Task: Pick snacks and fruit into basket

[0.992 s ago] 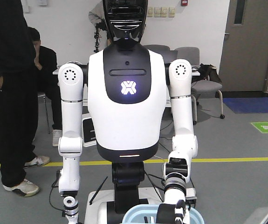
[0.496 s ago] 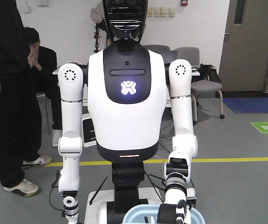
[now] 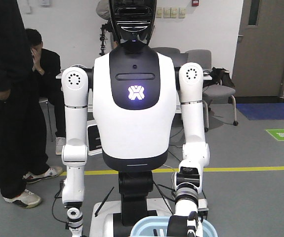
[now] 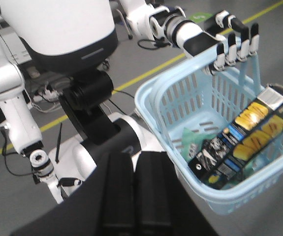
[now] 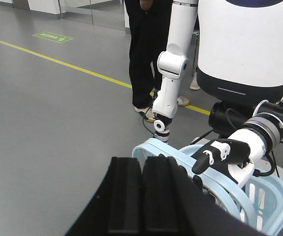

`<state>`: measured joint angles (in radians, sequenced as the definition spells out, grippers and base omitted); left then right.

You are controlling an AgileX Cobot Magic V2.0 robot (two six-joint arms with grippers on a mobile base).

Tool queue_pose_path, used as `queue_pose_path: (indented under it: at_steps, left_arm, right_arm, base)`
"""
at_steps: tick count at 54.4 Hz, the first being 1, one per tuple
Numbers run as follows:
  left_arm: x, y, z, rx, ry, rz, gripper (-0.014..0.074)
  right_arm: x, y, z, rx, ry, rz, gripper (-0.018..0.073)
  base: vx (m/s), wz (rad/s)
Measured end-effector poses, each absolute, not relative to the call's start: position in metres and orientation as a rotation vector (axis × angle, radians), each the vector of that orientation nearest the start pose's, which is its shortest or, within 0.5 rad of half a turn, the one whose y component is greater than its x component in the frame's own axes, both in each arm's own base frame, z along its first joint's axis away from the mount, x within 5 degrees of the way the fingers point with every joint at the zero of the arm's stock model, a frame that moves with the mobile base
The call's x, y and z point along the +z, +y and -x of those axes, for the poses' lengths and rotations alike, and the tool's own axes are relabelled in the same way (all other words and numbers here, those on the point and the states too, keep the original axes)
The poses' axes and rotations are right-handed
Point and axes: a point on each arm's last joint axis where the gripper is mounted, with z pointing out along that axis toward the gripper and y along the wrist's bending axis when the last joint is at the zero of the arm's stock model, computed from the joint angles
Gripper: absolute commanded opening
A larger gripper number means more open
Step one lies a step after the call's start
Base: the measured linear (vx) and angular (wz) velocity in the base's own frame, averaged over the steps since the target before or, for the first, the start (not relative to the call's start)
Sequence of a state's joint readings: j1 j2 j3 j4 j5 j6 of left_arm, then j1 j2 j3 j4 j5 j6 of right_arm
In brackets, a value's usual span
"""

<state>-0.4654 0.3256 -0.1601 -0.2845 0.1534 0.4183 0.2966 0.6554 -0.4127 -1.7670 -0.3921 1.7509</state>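
Left wrist-mounted footage is taken up on one side by the basket point(image 4: 151, 98). It is hung in the air by its handle point(image 4: 249, 73) from the humanoid's hand point(image 4: 220, 42), whose fingers point(image 4: 239, 44) are curled over that handle. The corn carton point(image 4: 247, 130) is laid slantwise inside, and the teal pouch point(image 4: 193, 140) is seen lower down beside it. The left hand point(image 4: 134, 167) and the right hand point(image 5: 142, 169) are each shown with two black pads pressed together and nothing held between them.

The main risk is judged to lie in the hanging basket. It is carried by its handle alone, so it could be set swinging by an item dropped in from too high. The carton, which is leaned against the wall, could then be tipped over the rim. A hand brought in close could also be knocked against the humanoid's fingers or the handle, and the hold could be loosened.

No fruit can be made out in the basket, and whatever lies under the carton is hidden. Where further items are to be taken from is shown in no view. Only a strip of the rim is caught at the bottom edge of the front-facing view. In the right wrist view the basket's inside is masked by the right hand.
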Motion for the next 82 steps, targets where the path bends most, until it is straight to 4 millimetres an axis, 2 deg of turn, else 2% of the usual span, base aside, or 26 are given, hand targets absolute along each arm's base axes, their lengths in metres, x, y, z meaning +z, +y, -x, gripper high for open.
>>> queue_pose_path:
  at_steps: [8,30,82]
  left_arm:
    - [0.231,-0.041,-0.076,-0.266,1.681,-0.539,-0.0003]
    - [0.213,-0.042,-0.071,-0.289,1.804,-0.592,-0.0002]
    - [0.211,-0.042,-0.071,-0.292,1.815,-0.596,-0.0002]
  right_arm:
    - [0.289,0.072,-0.117,0.537,1.731,0.57,-0.0009]
    - [0.289,0.072,-0.117,0.538,1.731,0.571,-0.0009]
    - [0.289,0.072,-0.117,0.538,1.731,0.571,-0.0009]
  base:
    - [0.0,0.0]
    - [0.0,0.0]
    - [-0.04,-0.01]
